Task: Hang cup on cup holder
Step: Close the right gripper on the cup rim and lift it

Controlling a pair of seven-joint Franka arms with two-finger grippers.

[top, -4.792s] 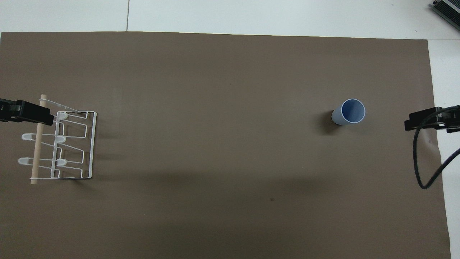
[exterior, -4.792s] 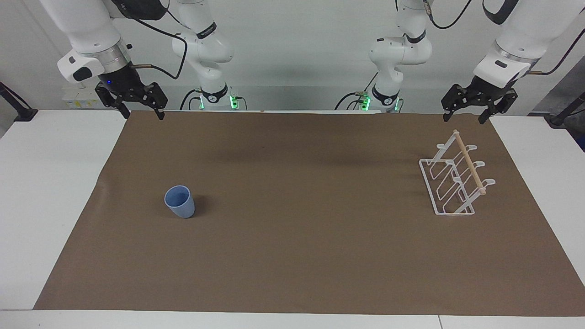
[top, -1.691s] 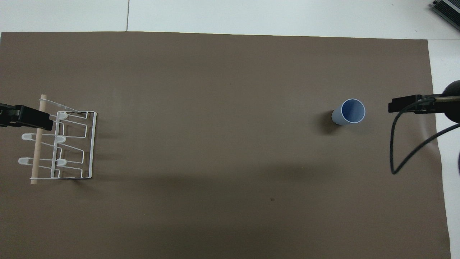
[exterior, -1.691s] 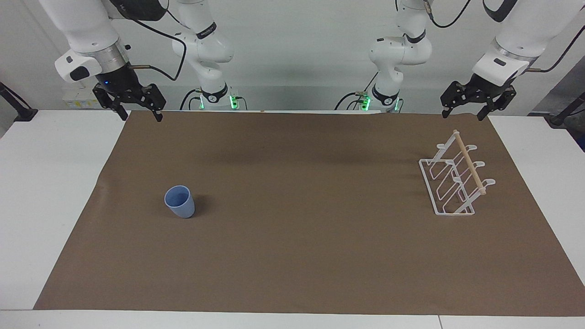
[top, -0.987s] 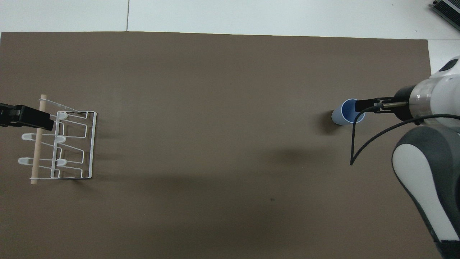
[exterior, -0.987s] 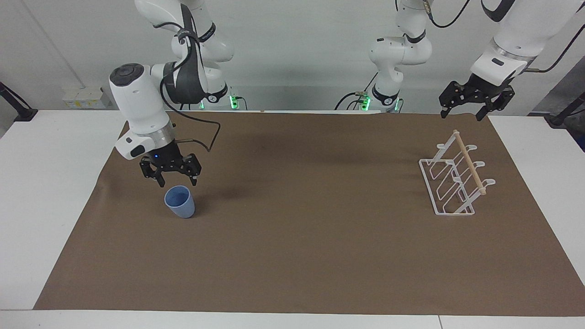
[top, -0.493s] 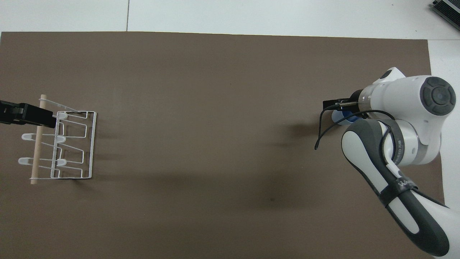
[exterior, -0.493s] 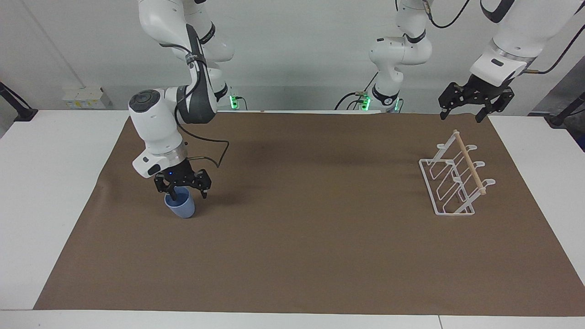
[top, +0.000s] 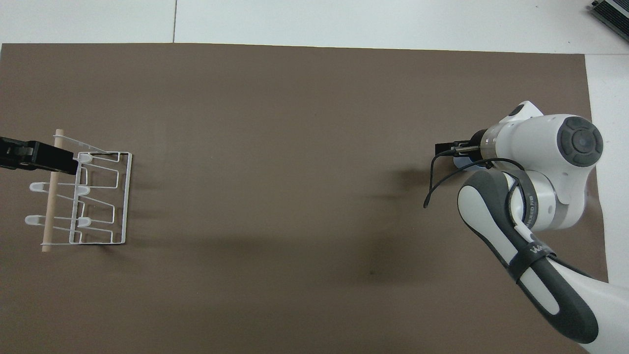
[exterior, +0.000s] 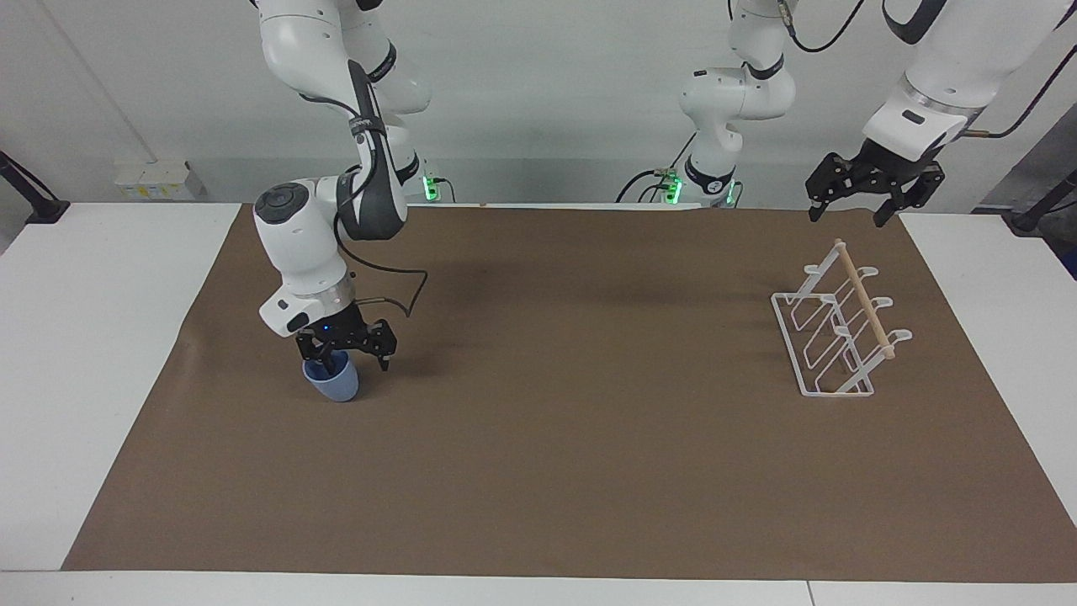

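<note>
The light blue cup [exterior: 337,387] stands upright on the brown mat toward the right arm's end of the table. My right gripper [exterior: 353,363] is down at its rim and open. One finger is inside the cup and the other is outside its wall, on the side toward the table's middle. In the overhead view the right wrist hides most of the cup [top: 460,162], and the right gripper [top: 449,147] shows only at its tip. The white wire cup holder [exterior: 835,335] with its wooden dowel stands empty toward the left arm's end [top: 100,198]. My left gripper [exterior: 846,215] waits open in the air over the mat's edge by the holder [top: 66,163].
The brown mat [exterior: 572,471] covers most of the white table [exterior: 76,353]. A black cable [exterior: 404,290] loops from the right wrist above the mat. A grey device [top: 612,12] lies at the table's corner farthest from the robots.
The right arm has swung from the mat's edge to the cup and lowered, one finger now inside the rim. The cup, holder and left gripper have barely moved.
</note>
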